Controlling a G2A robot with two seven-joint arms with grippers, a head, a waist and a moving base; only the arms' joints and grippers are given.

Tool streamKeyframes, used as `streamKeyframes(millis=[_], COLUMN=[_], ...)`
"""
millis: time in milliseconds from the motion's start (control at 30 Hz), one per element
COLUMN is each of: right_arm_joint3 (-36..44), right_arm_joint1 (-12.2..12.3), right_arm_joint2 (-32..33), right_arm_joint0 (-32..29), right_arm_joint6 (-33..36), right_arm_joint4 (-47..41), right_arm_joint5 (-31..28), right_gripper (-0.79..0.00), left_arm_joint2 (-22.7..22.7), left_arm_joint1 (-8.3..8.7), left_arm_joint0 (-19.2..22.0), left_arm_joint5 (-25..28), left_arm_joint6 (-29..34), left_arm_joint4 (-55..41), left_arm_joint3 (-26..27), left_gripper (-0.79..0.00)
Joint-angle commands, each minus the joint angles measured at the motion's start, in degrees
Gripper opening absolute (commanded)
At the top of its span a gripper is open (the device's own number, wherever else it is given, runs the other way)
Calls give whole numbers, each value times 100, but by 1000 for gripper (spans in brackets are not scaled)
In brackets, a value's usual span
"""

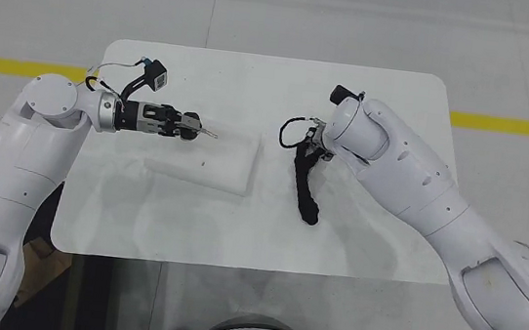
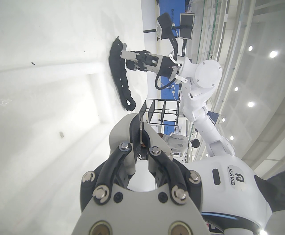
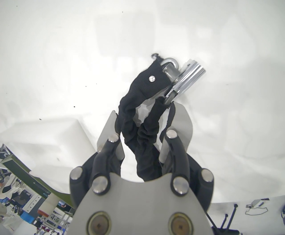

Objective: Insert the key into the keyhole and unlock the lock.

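Key [image 1: 209, 134] single, pinched in left gripper [image 2: 141, 130], one padlock [image 3: 186, 76], one sleeved chain [image 3: 142, 135] between right gripper's open fingers

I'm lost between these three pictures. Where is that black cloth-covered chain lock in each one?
Top view: the chain lock lies right of centre, under the right gripper.
Left wrist view: the chain lock is farther off, its end at the right gripper.
Right wrist view: the chain lock is close up, between that gripper's open fingers.
Shared landmark: the white block beside it.
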State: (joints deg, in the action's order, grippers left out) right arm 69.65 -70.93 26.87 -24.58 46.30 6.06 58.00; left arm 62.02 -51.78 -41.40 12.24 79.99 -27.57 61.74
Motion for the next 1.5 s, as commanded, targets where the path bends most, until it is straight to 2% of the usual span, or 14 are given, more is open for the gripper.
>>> streamKeyframes(millis=[0, 133, 300, 500, 800, 900, 933, 967, 1133, 1267, 1333, 1467], right_arm_joint3=[51, 46, -28, -147, -398, -509, -546, -577, -667, -309, -34, 517], right_arm_joint1=[86, 197, 225, 177, 9, -67, -90, -111, -159, -31, 118, 508], right_arm_joint2=[-59, -371, -717, -976, -924, -903, -890, -879, -758, -386, -111, 440], right_arm_joint0=[19, 83, 253, 490, 479, 455, 450, 450, 470, 560, 574, 468], right_arm_joint6=[0, 0, -1, -1, -2, -2, -2, -2, -1, -2, 25, 586], right_arm_joint4=[-83, -331, -641, -877, -823, -770, -772, -757, -821, -951, -955, -971], right_arm_joint5=[0, 0, 0, 0, 0, 0, 0, 0, 0, 0, -27, -588], right_gripper=[-400, -406, -416, -416, -437, -560, -646, -779, -785, -785, -785, -785], left_arm_joint2=[0, 0, 0, 0, 0, 0, 0, 0, 0, 0, 0, 0], left_arm_joint1=[0, 0, 0, 0, 0, 0, 0, 0, 0, 0, 0, 0], left_arm_joint0=[0, 0, 0, 0, 0, 0, 0, 0, 0, 0, 0, 0], left_arm_joint5=[0, 0, 0, 0, 0, 0, 0, 0, 0, 0, 0, 0], left_arm_joint6=[0, 0, 0, 0, 0, 0, 0, 0, 0, 0, 0, 0], left_arm_joint4=[0, 0, 0, 0, 0, 0, 0, 0, 0, 0, 0, 0], left_arm_joint3=[0, 0, 0, 0, 0, 0, 0, 0, 0, 0, 0, 0], left_gripper=[-785, -785, -785, -785, -785, -785, -785, -785, -785, -785, -785, -785])
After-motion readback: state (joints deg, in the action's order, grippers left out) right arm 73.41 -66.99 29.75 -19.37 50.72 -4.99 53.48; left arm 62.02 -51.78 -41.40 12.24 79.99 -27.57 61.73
